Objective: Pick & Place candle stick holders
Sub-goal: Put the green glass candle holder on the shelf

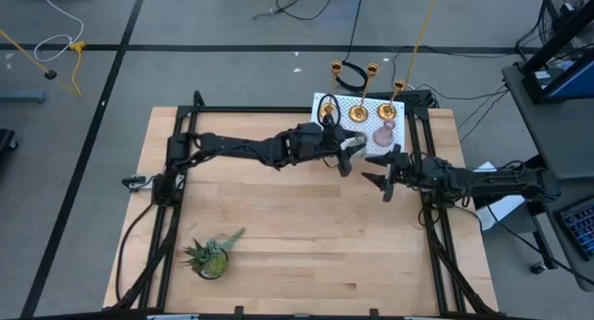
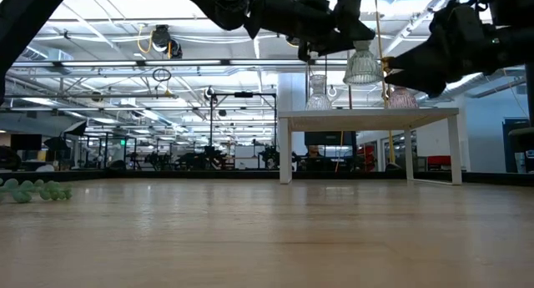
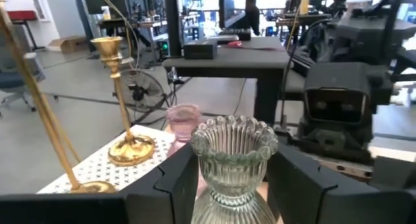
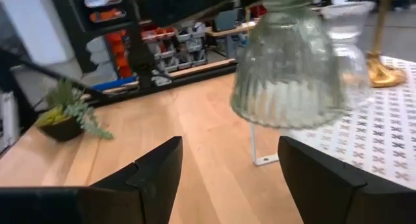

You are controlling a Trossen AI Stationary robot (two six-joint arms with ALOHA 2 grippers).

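Note:
My left gripper (image 1: 349, 154) is shut on a greenish-grey ribbed glass holder (image 3: 233, 160) and holds it above the table beside the white perforated stand (image 1: 369, 123). The glass holder also shows in the low view (image 2: 363, 65). On the stand are brass holders (image 1: 358, 109), a pink glass holder (image 1: 384, 132) and a clear glass one (image 2: 318, 93), each resting on its base. My right gripper (image 1: 383, 178) is open and empty, just to the right of the held holder, with its fingers pointing at it. My left gripper pinches the glass holder between its two fingers at the narrow neck (image 3: 229, 193) under the scalloped cup. The fingers come about level from the table's left. The holder is upright and lifted clear, and its flared base (image 4: 286, 74) hangs below the fingers.
A small spiky green potted plant (image 1: 211, 256) stands near the front left of the wooden table (image 1: 278, 218). The stand takes up the far right corner. Black frame rails (image 1: 436, 236) run along the table's sides.

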